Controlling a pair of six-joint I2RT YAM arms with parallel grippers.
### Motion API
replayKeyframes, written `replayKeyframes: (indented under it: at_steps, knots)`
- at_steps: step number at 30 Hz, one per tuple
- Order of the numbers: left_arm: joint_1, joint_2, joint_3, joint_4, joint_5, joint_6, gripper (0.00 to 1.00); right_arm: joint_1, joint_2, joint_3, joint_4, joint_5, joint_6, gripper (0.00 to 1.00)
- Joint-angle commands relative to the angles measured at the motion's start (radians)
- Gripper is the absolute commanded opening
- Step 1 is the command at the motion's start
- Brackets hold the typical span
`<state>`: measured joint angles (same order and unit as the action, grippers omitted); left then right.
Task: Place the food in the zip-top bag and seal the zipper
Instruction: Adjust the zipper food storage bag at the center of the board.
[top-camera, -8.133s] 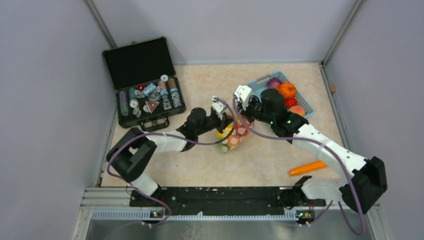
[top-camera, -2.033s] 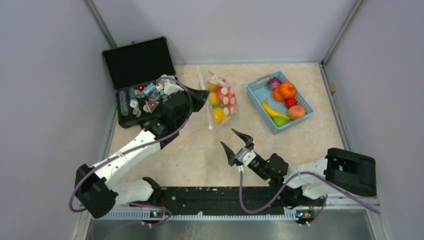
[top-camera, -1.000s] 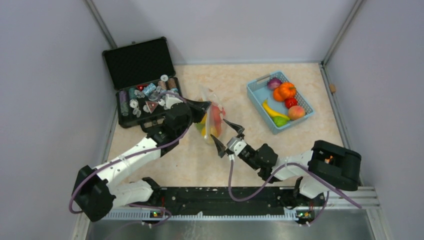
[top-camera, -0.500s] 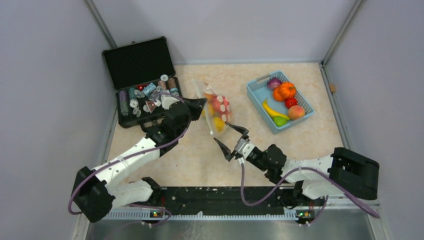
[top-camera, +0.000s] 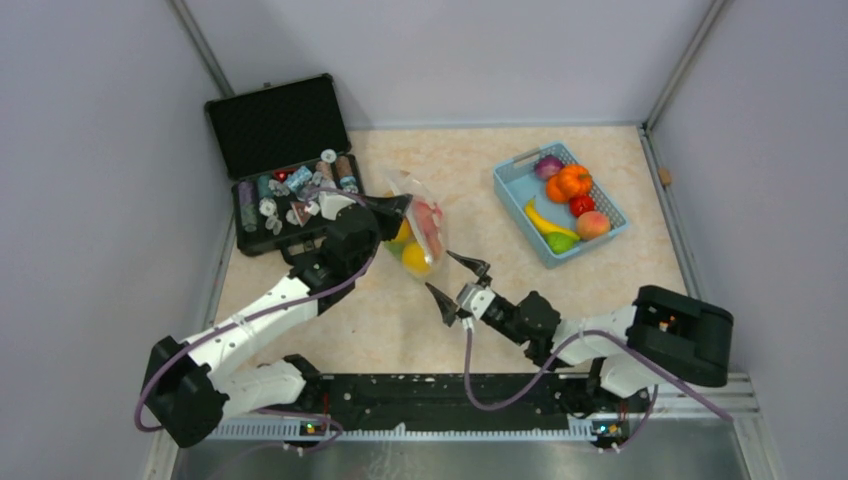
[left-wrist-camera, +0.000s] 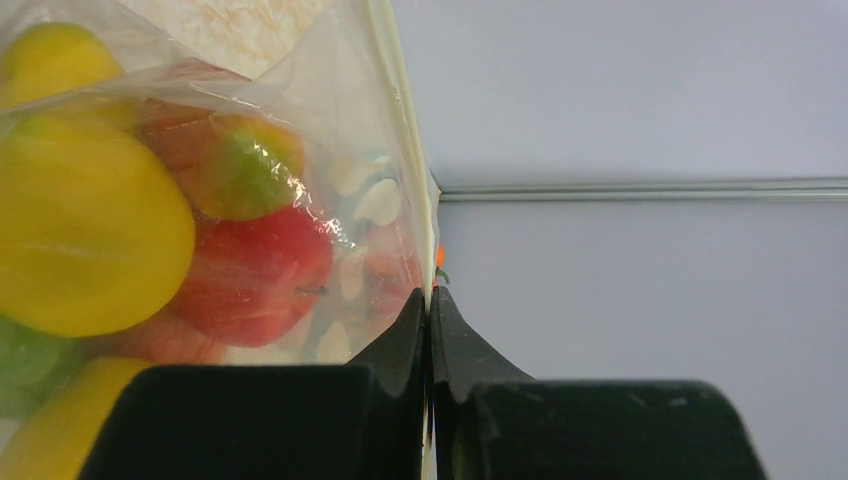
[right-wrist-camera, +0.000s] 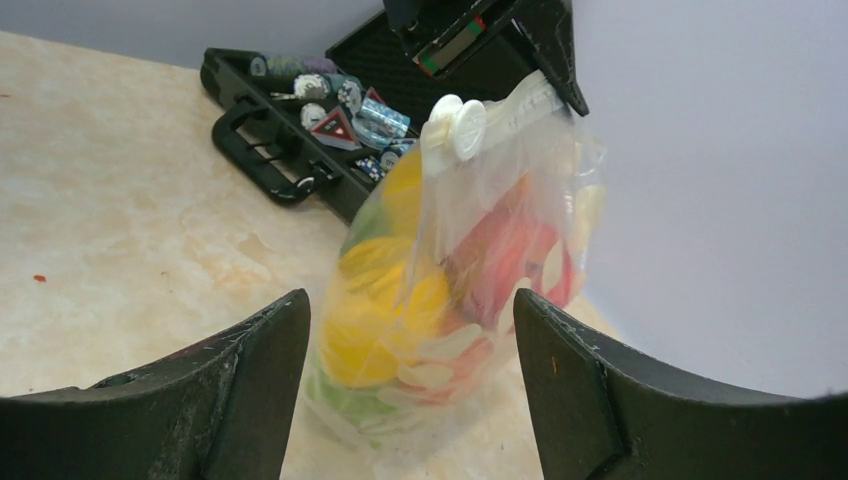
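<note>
I see the zip-top bag (top-camera: 428, 222) with food (top-camera: 414, 258) in it over the table (top-camera: 380, 322), between the case (top-camera: 278, 125) on the left and the basket (top-camera: 517, 190) on the right.

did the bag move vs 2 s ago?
Yes. In the top view the zip-top bag shifted left and toward the near edge: farther from the blue basket, nearer the black case, pinched in the left claw.

Bag (top-camera: 418, 232) hangs left of centre, with the left arm (top-camera: 300, 285) filling the gap to the case (top-camera: 290, 190). Table (top-camera: 500, 240) lies bare from the bag across to the basket (top-camera: 512, 188), far right.
</note>
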<state>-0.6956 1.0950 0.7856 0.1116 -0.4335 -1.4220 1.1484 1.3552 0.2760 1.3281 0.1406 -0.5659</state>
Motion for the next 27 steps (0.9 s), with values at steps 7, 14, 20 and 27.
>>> replayKeyframes:
  at_steps: [7,14,20,27]
  knots:
    - [-0.009,-0.060,-0.008,0.080,0.010,-0.114,0.00,-0.027,0.178,0.175,0.223,0.093,0.013,0.70]
    - [-0.012,-0.077,-0.008,0.076,0.000,-0.114,0.00,-0.039,0.332,0.183,0.389,0.114,-0.016,0.58]
    - [-0.012,-0.100,-0.016,0.076,-0.016,-0.109,0.00,-0.038,0.333,0.185,0.395,0.142,-0.030,0.52]
    - [-0.012,-0.119,-0.039,0.071,-0.027,-0.112,0.00,-0.064,0.255,0.171,0.392,0.090,0.088,0.16]
